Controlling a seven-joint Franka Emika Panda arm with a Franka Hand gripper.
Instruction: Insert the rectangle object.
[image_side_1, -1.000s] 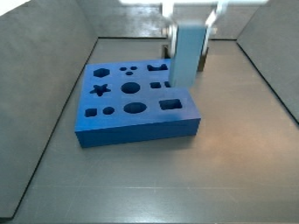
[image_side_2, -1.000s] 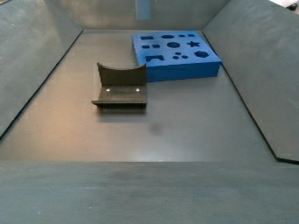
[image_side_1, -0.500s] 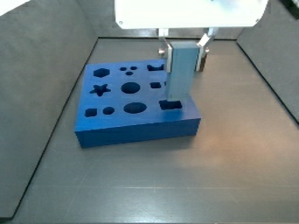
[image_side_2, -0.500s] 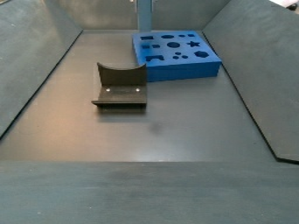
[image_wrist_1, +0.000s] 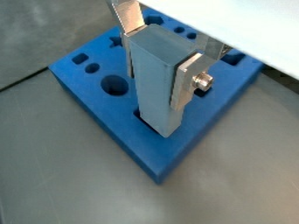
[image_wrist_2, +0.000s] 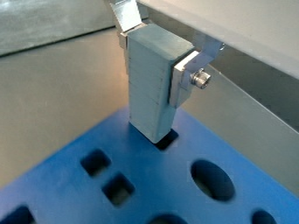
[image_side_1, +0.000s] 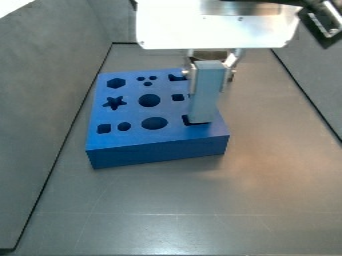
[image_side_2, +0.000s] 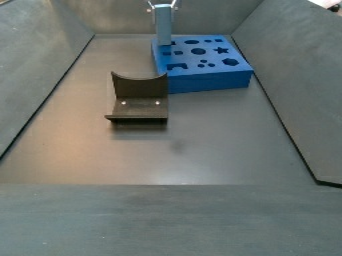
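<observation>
The rectangle object (image_wrist_1: 155, 83) is a tall, smooth, pale blue block. It stands upright in the gripper (image_wrist_1: 160, 48), its bottom end just above a hole.

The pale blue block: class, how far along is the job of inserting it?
Done: the tool grips the pale blue block upright over the blue board. In hand: its lower end is just above the rectangular hole near the board's corner. Left: pushing it fully down and letting go; the whole block stands above the board.

A pale blue rectangle object (image_wrist_1: 152, 83) stands between the silver-plated claw (image_wrist_1: 162, 48), above a deep blue board (image_side_1: 154, 120) pierced with dark star, round and square holes; the fixture (image_side_2: 136, 99) is dark olive-brown on a grey desk (image_side_2: 174, 170).
</observation>
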